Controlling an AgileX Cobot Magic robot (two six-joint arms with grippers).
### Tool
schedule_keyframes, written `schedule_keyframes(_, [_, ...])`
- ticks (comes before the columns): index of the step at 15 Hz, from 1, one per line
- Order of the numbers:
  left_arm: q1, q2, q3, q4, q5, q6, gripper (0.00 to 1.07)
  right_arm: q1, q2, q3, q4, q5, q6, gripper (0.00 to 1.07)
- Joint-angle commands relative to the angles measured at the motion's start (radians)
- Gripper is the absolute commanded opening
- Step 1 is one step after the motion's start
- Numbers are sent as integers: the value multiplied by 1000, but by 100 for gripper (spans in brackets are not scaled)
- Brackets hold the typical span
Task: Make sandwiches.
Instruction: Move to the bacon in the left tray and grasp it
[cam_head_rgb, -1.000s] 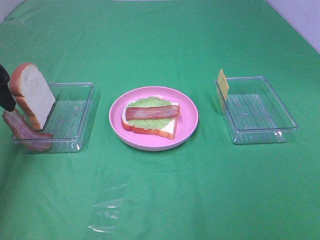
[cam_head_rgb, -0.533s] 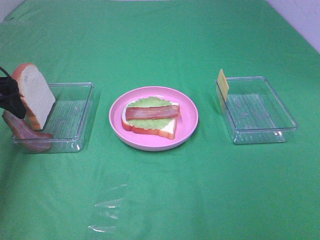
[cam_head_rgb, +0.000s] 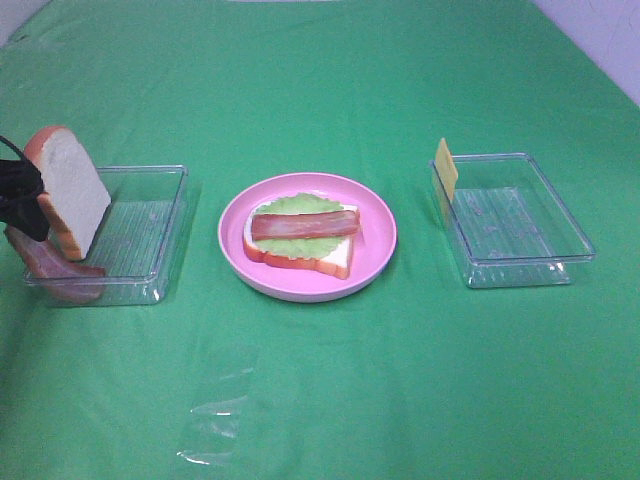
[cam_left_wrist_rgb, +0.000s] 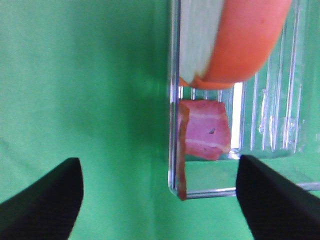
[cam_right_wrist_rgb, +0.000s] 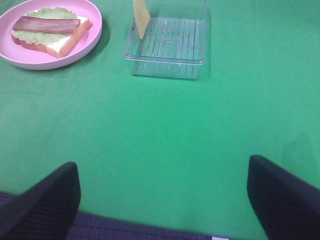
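On the pink plate (cam_head_rgb: 378, 240) lies a white bread slice (cam_head_rgb: 332, 258) topped with a green lettuce leaf (cam_head_rgb: 300, 205) and a bacon strip (cam_head_rgb: 305, 224). A second bread slice (cam_head_rgb: 70, 190) leans upright at the left end of the left clear tray (cam_head_rgb: 165, 235), with another bacon strip (cam_head_rgb: 50, 265) below it. My left gripper (cam_head_rgb: 25, 205) hovers at that end, open, its jaws beside the leaning bread slice. A yellow cheese square (cam_head_rgb: 446, 168) leans on the right tray (cam_head_rgb: 520, 225). My right gripper (cam_right_wrist_rgb: 162, 200) is open and holds nothing.
Green cloth covers the whole table. A crumpled piece of clear plastic (cam_head_rgb: 215, 420) lies on the cloth near the front, left of centre. The right wrist view shows the plate (cam_right_wrist_rgb: 95, 30), the cheese (cam_right_wrist_rgb: 141, 17) and the right tray (cam_right_wrist_rgb: 170, 40) far ahead.
The left gripper has moved a little to the right, up against the left end of the tray beside the leaning bread slice. Nothing else has moved.
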Motion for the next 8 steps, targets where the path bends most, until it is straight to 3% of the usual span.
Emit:
schedule_keyframes(1, [-3,4,-3,-30,-11,4,51,1,-35,-2,4,-2,-8,87])
schedule_keyframes(3, [-3,4,-3,-41,-15,4,42,1,-35,-2,4,-2,-8,87])
schedule_keyframes(8, [-3,5,-3,-55,-17,24,42,1,-35,-2,4,-2,-8,87])
